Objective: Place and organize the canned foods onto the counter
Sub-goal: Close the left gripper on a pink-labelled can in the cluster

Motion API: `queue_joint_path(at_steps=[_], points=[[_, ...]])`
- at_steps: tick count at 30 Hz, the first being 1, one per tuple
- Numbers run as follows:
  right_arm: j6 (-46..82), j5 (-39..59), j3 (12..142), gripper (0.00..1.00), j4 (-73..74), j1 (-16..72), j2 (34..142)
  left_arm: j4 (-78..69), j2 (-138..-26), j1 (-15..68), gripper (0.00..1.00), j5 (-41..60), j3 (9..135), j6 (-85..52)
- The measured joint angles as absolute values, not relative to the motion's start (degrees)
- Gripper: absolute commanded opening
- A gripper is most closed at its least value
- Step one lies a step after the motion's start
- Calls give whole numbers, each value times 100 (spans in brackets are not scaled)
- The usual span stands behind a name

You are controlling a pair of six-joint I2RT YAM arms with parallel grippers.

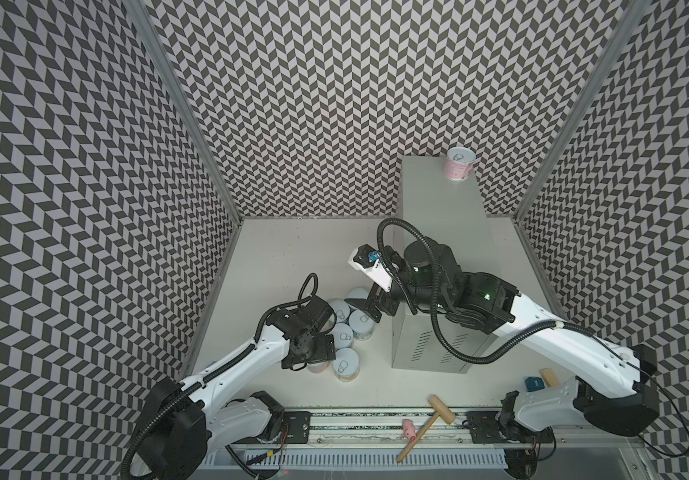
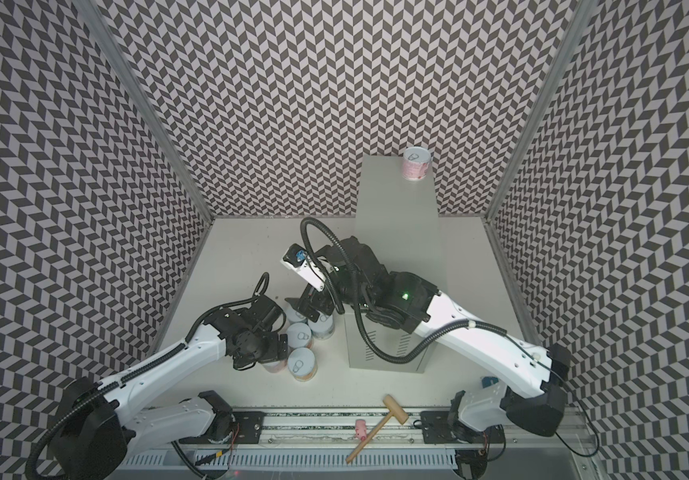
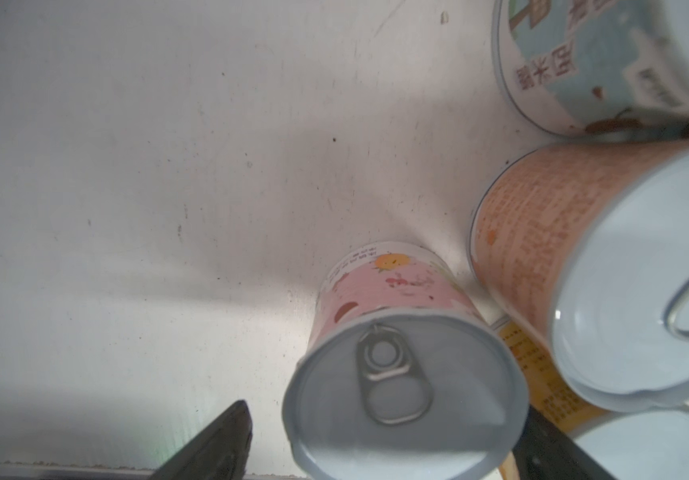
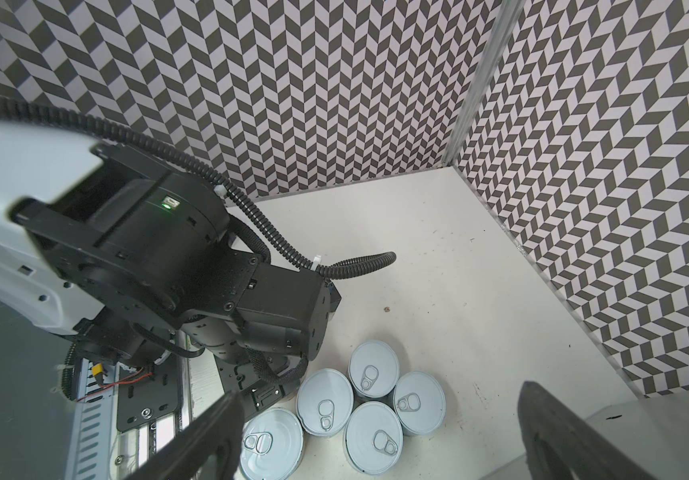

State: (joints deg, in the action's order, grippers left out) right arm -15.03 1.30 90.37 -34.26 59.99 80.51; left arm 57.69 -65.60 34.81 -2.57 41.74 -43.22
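Note:
One pink can stands on the far end of the grey counter, seen in both top views. Several cans cluster upright on the white floor left of the counter. My left gripper is open around a pink can at the cluster's near-left edge, with a gap showing beside one finger. An orange can stands right next to it. My right gripper hangs open above the cluster's lids, holding nothing.
A wooden mallet and a small pink toy lie on the front rail. A blue item and a wooden block sit by the right arm's base. Patterned walls enclose three sides.

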Motion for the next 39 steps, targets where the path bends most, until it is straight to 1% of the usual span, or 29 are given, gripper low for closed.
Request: queue_joint_path(at_steps=[2, 3, 4, 5, 6, 11, 20, 25, 26, 27, 29, 31, 35, 38, 39], points=[[-1503, 128, 9037, 99, -3426, 5999, 8051, 5710, -6591, 3483, 85, -242, 4174, -4348], [-1503, 128, 9037, 99, -3428, 5999, 8051, 5680, -6598, 3481, 84, -237, 4174, -4355], [-1503, 128, 9037, 99, -3426, 5999, 8051, 5655, -6600, 3481, 80, -233, 4174, -4364], [-1503, 130, 9037, 99, -3426, 6001, 8051, 5631, -6600, 3481, 79, -231, 4174, -4366], [-1503, 128, 9037, 99, -3428, 5999, 8051, 5623, -6600, 3481, 76, -231, 4174, -4362], [-1505, 126, 9037, 99, -3428, 5999, 8051, 5614, -6602, 3481, 76, -231, 4174, -4377], [-1500, 82, 9037, 99, -3433, 5999, 8051, 5577, -6729, 3483, 79, -213, 4195, -4355], [-1503, 80, 9037, 99, -3428, 5999, 8051, 5564, -6792, 3485, 76, -211, 4202, -4340], [-1503, 75, 9037, 99, -3428, 5999, 8051, 5564, -6794, 3485, 70, -211, 4202, -4340], [-1503, 69, 9037, 99, -3430, 5999, 8051, 5566, -6794, 3485, 67, -213, 4209, -4320], [-1503, 60, 9037, 99, -3428, 5999, 8051, 5564, -6799, 3485, 65, -242, 4224, -4335], [-1503, 54, 9037, 99, -3428, 5999, 8051, 5568, -6799, 3485, 58, -281, 4235, -4340], [-1500, 21, 9037, 99, -3424, 5999, 8051, 5642, -6799, 3483, 57, -460, 4366, -4340], [-1503, 19, 8995, 99, -3380, 5999, 8042, 5778, -6799, 3468, 56, -663, 4689, -4335], [-1503, 19, 8960, 99, -3363, 5999, 8036, 5830, -6799, 3452, 51, -760, 4838, -4320]])
